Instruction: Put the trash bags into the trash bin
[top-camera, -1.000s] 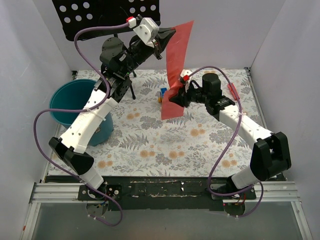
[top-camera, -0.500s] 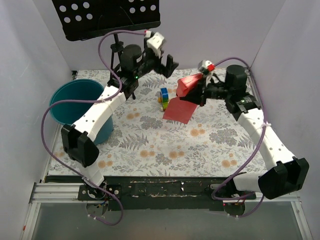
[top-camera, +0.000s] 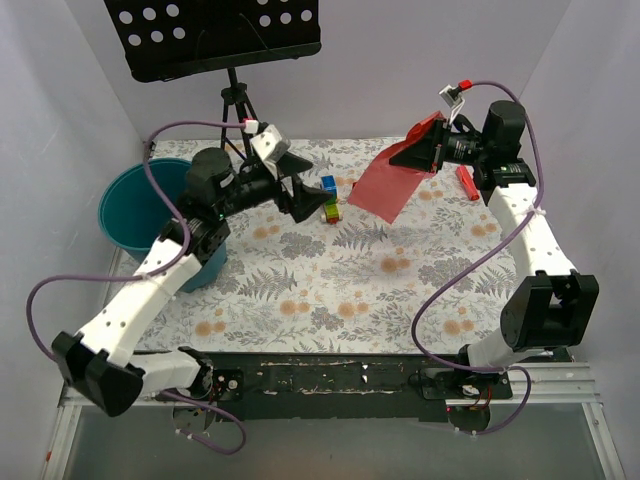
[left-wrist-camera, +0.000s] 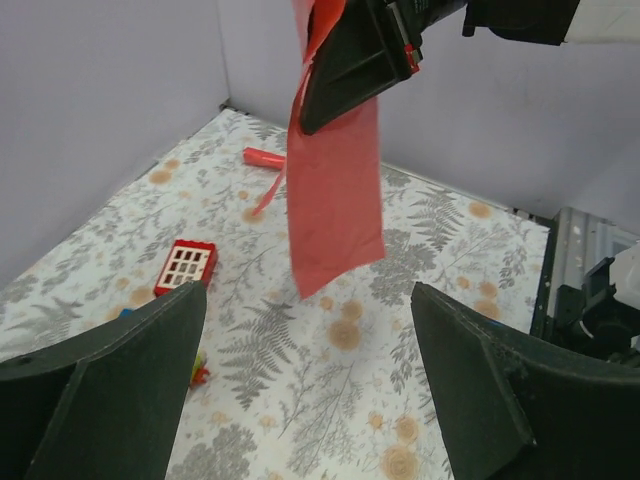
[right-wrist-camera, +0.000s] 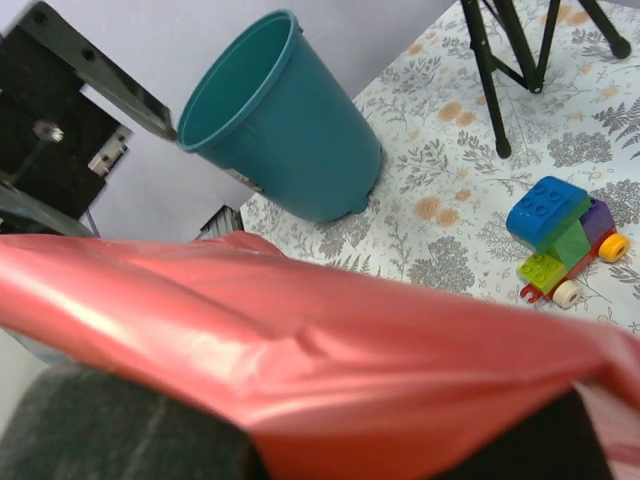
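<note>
1. Although the bin (top-camera: 150, 205) waits at the counter's (top-camera: 300, 290) left, the red bag (top-camera: 392, 185) hangs well apart, just right of centre.
2. It is no longer stretched between both arms.
3. Only the right end effector (top-camera: 425, 152) grips it; the left end effector (top-camera: 305, 190) has released and gapes, so a carry across likely remains.

Trash bin (top-camera: 122, 203) left; trash bag (top-camera: 388, 186) right; toy (top-camera: 328, 190) between.

Your two arms: white shells, black joints, purple leads.
On your left arm (top-camera: 140, 290) and right arm (top-camera: 530, 225) alike, smooth white link covers alternate with chunky black joint housings (top-camera: 548, 310), and a thin purple cable (top-camera: 200, 124) loops off each. A small white camera block (top-camera: 265, 142) with a red tip sits at each wrist. Your left gripper (left-wrist-camera: 308, 300) has broad, matte dark-grey wedge fingers (left-wrist-camera: 110, 390).
</note>
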